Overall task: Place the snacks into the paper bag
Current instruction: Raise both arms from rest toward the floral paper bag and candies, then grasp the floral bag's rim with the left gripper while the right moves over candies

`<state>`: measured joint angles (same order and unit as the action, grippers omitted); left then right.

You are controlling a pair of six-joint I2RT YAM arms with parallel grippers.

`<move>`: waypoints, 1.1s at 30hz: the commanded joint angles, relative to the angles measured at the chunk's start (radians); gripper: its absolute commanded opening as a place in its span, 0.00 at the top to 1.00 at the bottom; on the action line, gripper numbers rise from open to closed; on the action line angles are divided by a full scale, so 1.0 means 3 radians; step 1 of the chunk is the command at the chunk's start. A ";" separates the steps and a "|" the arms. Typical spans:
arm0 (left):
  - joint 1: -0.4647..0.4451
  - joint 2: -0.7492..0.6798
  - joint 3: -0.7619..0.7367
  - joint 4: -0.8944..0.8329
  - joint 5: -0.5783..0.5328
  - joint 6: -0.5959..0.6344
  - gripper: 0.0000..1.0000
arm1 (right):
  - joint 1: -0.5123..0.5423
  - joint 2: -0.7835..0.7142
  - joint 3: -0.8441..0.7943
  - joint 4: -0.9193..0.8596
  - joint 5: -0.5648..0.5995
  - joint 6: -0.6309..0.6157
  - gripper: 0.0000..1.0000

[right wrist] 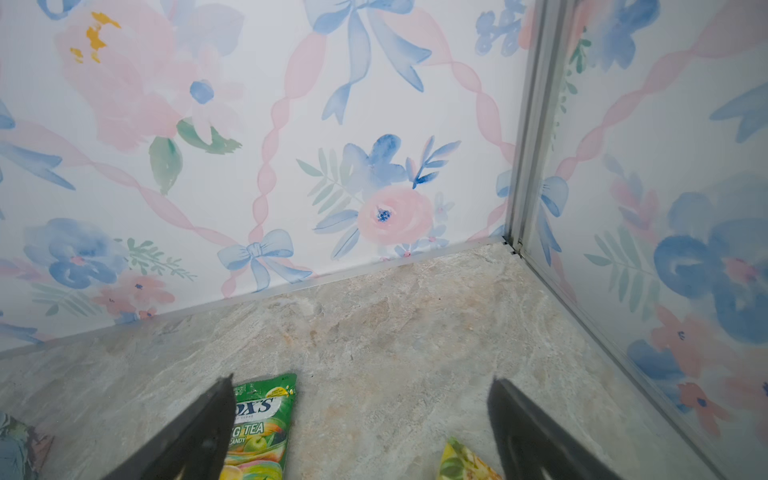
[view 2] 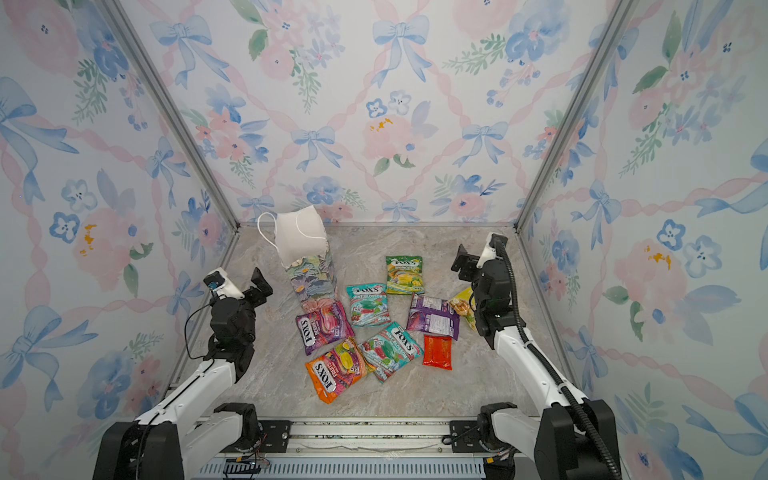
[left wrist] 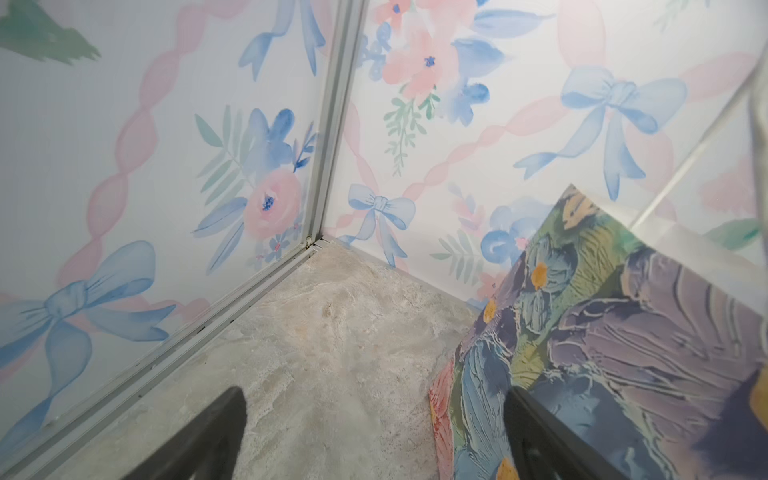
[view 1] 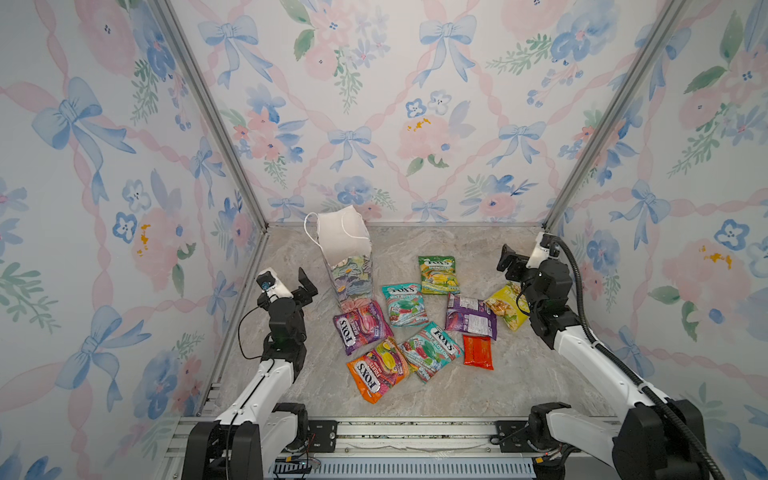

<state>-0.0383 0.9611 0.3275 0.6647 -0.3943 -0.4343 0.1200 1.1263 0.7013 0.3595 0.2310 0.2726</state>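
Bag: the paper bag stood up tall near the back of the table, left of the middle.
Bag mouth: it was open, and only the white inside showed in both top views.
Bag handles: the white cord loops hung at the top of the bag.
Snacks: they all lay flat on the table, outside the bag.
Next to the bag: a purple packet touched the foot of the bag.
Middle: one teal packet lay beside the purple one, and another teal packet lay nearer the front.
Front: the orange packet lapped over the edge of the front teal one.
Back: the green packet lay farthest back, on its own.
Right side: a second purple packet lay back side up, with the small red packet just in front of it.
Far right: the yellow packet was partly hidden under the right arm.
Left gripper: its jaws were spread wide and held nothing. It was up in the air just left of the bag, not touching it.
Right gripper: its jaws were spread wide and held nothing. It was up over the table's back right part, near the green and yellow packets.
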 commanded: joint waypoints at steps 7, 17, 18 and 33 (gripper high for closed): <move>0.0166 -0.0652 0.0563 -0.1867 0.0576 -0.0666 0.04 | -0.0246 0.0039 0.0127 -0.1129 -0.0397 0.0389 0.03; 0.0239 -0.0338 0.2024 -0.3356 0.1433 -0.0429 0.14 | 0.0286 0.0412 0.0634 -0.2026 -0.0462 0.0028 0.02; 0.0238 -0.0222 0.2142 -0.3412 0.1627 -0.0407 0.14 | 0.0309 0.0421 0.0662 -0.2051 -0.0501 0.0020 0.02; 0.0226 0.0998 0.3077 -0.3801 0.2496 -0.0130 0.23 | 0.0505 0.0268 0.0568 -0.2240 -0.0652 0.0108 0.02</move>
<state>0.0277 1.2469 1.2053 -0.4393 0.3145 -0.5114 0.2584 1.2404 0.8875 -0.2817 0.0475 0.3031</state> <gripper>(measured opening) 0.771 0.984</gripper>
